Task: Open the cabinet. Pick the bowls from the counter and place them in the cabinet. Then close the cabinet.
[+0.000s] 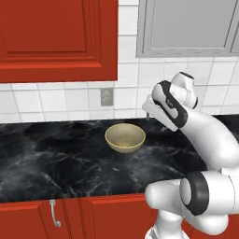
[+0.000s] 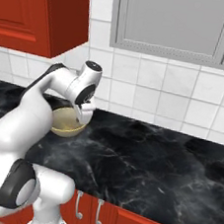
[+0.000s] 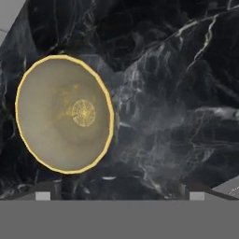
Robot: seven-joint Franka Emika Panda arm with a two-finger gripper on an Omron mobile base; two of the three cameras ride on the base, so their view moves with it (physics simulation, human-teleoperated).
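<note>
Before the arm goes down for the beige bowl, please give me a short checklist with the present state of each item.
1. Hand open: ok.
2. Hand holds nothing: ok.
3. Beige bowl upright on the counter: ok.
4. Bowl centred under the hand: not ok, in the hand view it sits off to one side.
5. Red cabinet doors open: no, all shut.
</note>
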